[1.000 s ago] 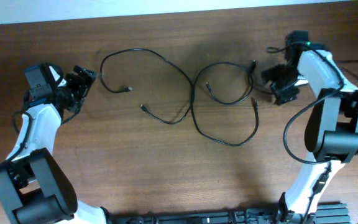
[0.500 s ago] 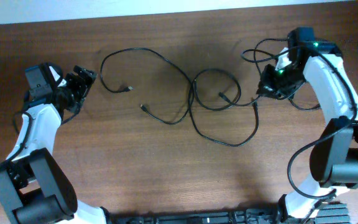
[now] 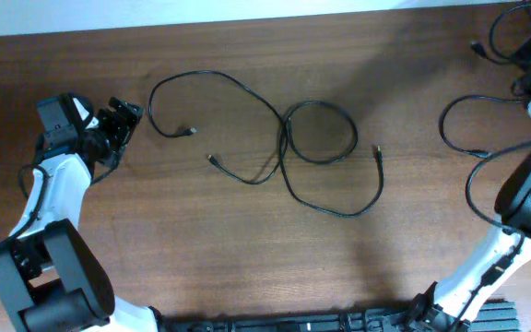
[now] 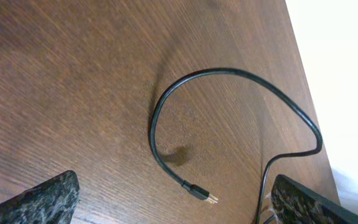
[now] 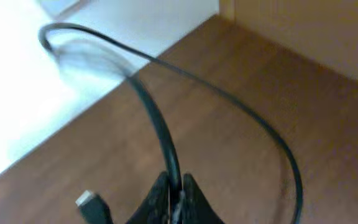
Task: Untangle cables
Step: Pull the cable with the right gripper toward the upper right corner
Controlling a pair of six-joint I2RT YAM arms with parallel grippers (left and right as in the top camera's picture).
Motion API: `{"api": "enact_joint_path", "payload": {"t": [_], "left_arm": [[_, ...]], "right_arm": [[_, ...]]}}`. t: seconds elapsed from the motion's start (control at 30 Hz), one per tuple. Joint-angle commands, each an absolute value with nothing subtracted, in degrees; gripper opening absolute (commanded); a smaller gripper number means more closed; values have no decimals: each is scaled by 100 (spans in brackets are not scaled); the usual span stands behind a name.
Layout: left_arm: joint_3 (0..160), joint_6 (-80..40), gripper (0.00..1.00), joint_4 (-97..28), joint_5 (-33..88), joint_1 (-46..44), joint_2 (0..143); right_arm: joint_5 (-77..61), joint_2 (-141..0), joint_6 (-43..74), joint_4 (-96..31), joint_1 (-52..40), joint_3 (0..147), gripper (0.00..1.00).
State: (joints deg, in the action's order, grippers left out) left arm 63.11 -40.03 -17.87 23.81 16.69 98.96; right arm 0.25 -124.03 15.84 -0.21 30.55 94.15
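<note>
**One cord drawn clear of the tangle**

Against the view half a second ago, the right pincer has swung from beside the tangle to the far back right corner of the surface. It is clamped on one thin cable, which arcs up out of the jaws. A plug shows just beside them. The short cord that lay across the right-hand ring is gone from the middle.

The remaining cables lie as they did. They cross near the centre, with a closed ring just right of the crossing.

The left pincer has not moved. Its jaws are spread wide and empty, facing the left loop's end.

Judgement: one cord is separated and the central crossing is not yet undone. The held cord wants setting down well apart from the rest.
</note>
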Motion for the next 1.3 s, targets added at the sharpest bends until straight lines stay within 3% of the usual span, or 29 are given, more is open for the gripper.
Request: {"api": "enact_joint_path", "payload": {"t": [0.0,0.03,0.1,0.17,0.2,0.23,0.27,0.3,0.37,0.4,0.57,0.63,0.7,0.77,0.87,1.0,1.2,1.27], "left_arm": [[6316,-3894,99,-1772,2423,1667,9924],[6316,-3894,99,-1772,2423,1667,9924],[6316,-3894,99,-1772,2423,1667,9924],[6316,-3894,99,-1772,2423,1667,9924],[6316,-3894,99,-1772,2423,1667,9924],[6316,-3894,99,-1772,2423,1667,9924],[6316,-3894,99,-1769,2423,1667,9924],[6316,-3894,99,-1772,2423,1667,9924],[6316,-3894,99,-1772,2423,1667,9924],[6316,-3894,99,-1772,2423,1667,9924],[6316,-3894,99,-1769,2423,1667,9924],[6316,-3894,99,-1772,2423,1667,9924],[6316,-3894,99,-1772,2423,1667,9924],[6316,-3894,99,-1772,2423,1667,9924],[6316,-3894,99,-1772,2423,1667,9924],[6316,-3894,99,-1772,2423,1667,9924],[6316,-3894,99,-1772,2423,1667,9924],[6316,-3894,99,-1769,2423,1667,9924]], "right_arm": [[696,-12527,1525,117,3052,9485,86],[674,-12407,1525,-97,3057,9485,99],[644,-11874,1525,-1096,3022,9485,99],[626,-11345,1525,-3061,2919,9485,99],[631,-11249,1640,-4327,2853,9483,96],[635,-11288,2237,-5352,2808,9467,83],[672,-11327,2917,-5850,2792,9380,82],[666,-11369,4066,-6132,2779,9146,99],[655,-11375,5649,-5867,2775,8512,100],[670,-11375,6075,-5319,2777,8147,80],[628,-11378,6075,-3503,2775,7137,66],[637,-11380,6073,-3288,2775,7050,46],[770,-11380,6003,-2952,2777,7050,4],[1100,-11373,5922,-2528,2803,7057,4],[1103,-11273,4703,-1791,2978,7546,4],[1100,-11244,2014,-471,3079,8888,4],[1035,-12676,1695,1496,3041,8890,4],[703,-12980,1695,1177,2958,8890,16]]}}
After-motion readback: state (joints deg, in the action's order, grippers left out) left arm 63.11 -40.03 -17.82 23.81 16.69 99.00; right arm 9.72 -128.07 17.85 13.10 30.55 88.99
